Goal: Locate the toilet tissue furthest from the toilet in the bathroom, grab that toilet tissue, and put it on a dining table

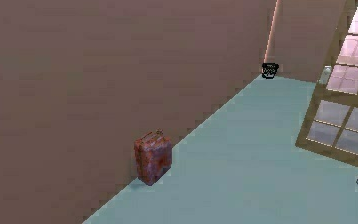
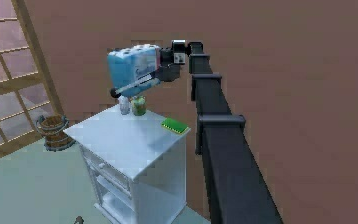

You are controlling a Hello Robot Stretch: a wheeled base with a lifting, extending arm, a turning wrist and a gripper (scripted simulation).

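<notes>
1. Blue pack (image 2: pixel 134 68) is hanging at the gripper (image 2: pixel 158 72), clear above the white cabinet (image 2: pixel 137 142). Gripper is holding it; finger setting can't be told.
2. Likely sitting high to avoid clipping the green jar (image 2: pixel 139 105) underneath.
3. Forward camera is looking along a wall past a brown bag (image 1: pixel 153 158); finding the dining table is probably next.

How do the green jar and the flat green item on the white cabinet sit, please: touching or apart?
Apart. The arm side view shows bare white cabinet top between the green jar and the flat green item.
</notes>
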